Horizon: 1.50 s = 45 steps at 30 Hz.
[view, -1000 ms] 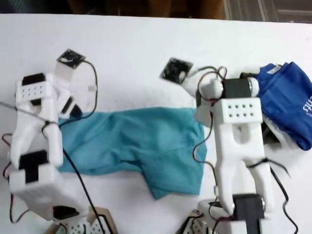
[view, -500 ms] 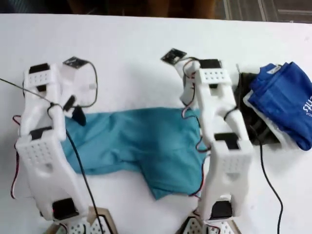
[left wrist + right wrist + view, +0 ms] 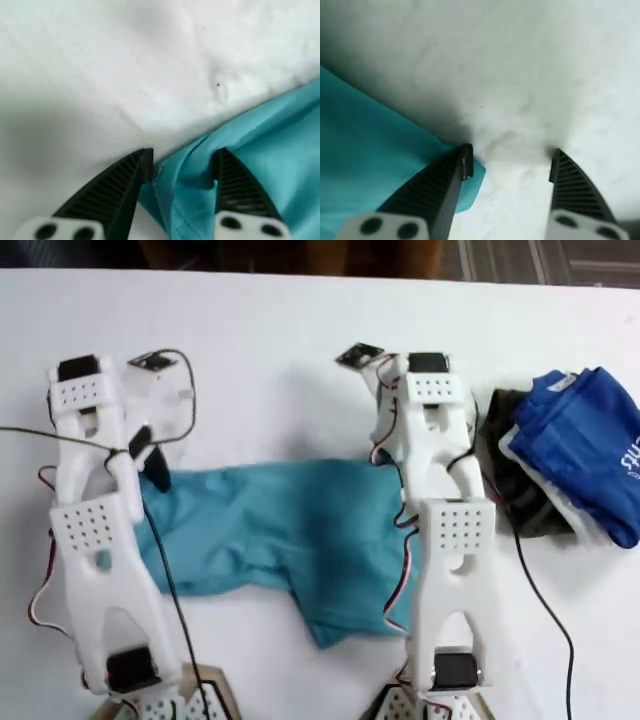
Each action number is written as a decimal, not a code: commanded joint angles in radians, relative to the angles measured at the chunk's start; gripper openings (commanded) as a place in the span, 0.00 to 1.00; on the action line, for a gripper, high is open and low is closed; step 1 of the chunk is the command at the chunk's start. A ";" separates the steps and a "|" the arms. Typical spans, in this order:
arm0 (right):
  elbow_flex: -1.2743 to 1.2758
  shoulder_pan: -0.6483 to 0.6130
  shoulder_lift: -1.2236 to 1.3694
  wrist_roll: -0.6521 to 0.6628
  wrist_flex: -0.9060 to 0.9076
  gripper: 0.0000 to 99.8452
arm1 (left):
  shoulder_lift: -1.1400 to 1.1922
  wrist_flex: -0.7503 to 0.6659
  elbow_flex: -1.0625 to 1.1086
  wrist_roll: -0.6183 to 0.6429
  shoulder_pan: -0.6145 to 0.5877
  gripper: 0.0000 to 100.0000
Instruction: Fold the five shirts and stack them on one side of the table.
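Saw teal shirt spread mid-frame in high view; found left gripper parted astride its hem, right gripper parted at its corner.

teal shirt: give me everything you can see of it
The teal shirt is soft, thin-looking fabric, lying crumpled on the white table between the arms. A bunched edge sits between the fingers of the open left hand; another corner lies at one finger of the open right hand.
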 commanded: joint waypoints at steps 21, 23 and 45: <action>-0.445 0.145 0.136 -0.003 0.131 0.27 | -0.209 0.011 -0.127 0.075 -0.092 0.20; -0.493 0.163 0.134 -0.005 0.139 0.27 | -0.249 0.011 -0.127 0.075 -0.094 0.20; 0.511 0.097 -0.579 -0.005 0.137 0.27 | -0.957 0.011 0.974 -0.201 -0.100 0.19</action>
